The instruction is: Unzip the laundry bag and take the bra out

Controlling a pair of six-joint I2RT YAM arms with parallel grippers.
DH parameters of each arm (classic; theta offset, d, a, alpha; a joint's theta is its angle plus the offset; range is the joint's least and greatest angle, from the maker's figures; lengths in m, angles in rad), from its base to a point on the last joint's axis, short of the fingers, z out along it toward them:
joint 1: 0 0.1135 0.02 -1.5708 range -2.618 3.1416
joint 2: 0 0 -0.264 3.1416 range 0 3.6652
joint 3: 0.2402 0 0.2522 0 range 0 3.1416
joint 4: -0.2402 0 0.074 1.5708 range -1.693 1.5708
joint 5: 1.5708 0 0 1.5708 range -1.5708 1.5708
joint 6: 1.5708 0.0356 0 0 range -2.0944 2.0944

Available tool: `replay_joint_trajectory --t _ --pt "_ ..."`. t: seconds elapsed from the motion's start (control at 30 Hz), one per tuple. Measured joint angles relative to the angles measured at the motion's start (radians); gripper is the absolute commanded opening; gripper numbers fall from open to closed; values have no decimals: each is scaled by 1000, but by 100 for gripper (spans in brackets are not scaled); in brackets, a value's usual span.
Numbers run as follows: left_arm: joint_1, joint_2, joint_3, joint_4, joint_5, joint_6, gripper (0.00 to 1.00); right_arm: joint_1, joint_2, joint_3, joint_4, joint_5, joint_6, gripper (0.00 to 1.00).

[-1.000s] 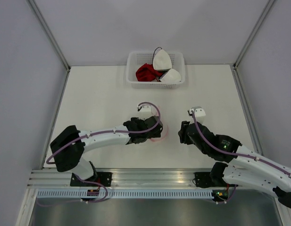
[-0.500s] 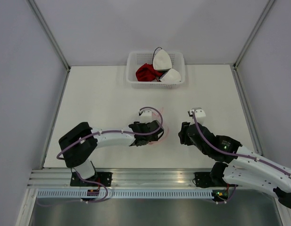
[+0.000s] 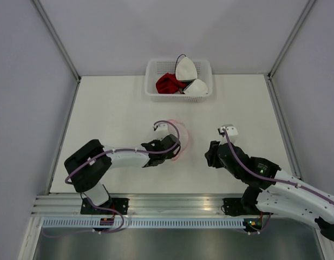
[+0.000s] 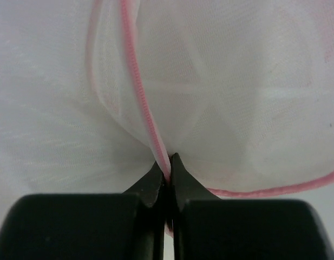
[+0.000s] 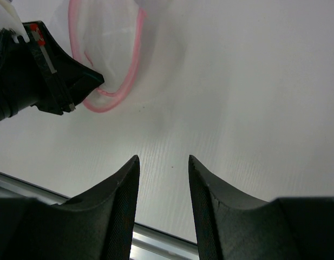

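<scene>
A small dome-shaped laundry bag (image 3: 180, 140) of sheer, translucent white mesh sits on the matte white table (image 3: 118, 114), near the middle and towards the front, between the two arms. A thin corded pink trim (image 4: 138, 92) runs along its seam and loops around its base. Up close the mesh looks soft and finely woven, gathered into gentle folds. Pale shapes show faintly through it, too blurred to identify. The left gripper (image 4: 168, 169) has smooth black pointed fingers pressed tightly together, pinching the pink trim and a fold of mesh at their tips. From above, the bag seems tilted up on its side against this gripper, though the angle is hard to judge. The right gripper (image 5: 163, 162) hangs well above the bare table to the right of the bag, apart from it. Its ribbed black fingers are spread partway with nothing between them. At the far edge of the table stands a white perforated plastic basket (image 3: 151, 81) holding a crumpled red cloth (image 3: 167, 84) and two smooth white moulded cups (image 3: 186, 70).
</scene>
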Motion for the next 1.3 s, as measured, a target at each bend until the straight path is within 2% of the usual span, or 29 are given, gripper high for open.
replay_joint_trajectory --t 0.1,0.27,0.43,0.63,0.9,1.13,1.17,1.2,1.23,1.27,1.3 --pt "80 -29 -7 3 32 33 2 0 -5 -7 2 -2 4 48" --pt "321 -100 14 -15 95 116 2 0 -6 -26 2 -10 8 48" --pt "630 -87 155 -47 118 191 2 0 -31 -35 14 -24 17 49" --pt "920 74 376 -60 143 216 2 0 -40 -35 16 -29 21 49" --pt "1091 352 662 -117 162 264 2 0 -7 -35 16 -47 23 49" --pt "1173 455 890 -162 167 272 4 0 45 -35 16 -46 24 50" --pt "1184 468 927 -163 172 274 16 0 49 -35 17 -46 24 50" --pt "1194 477 955 -163 177 279 33 0 53 -35 20 -45 24 52" --pt "1202 480 973 -163 183 288 69 0 56 -35 26 -45 24 53" --pt "1209 480 981 -163 185 293 89 0 60 -35 33 -45 23 54" --pt "1212 478 983 -163 185 294 99 0 64 -35 43 -44 23 62"
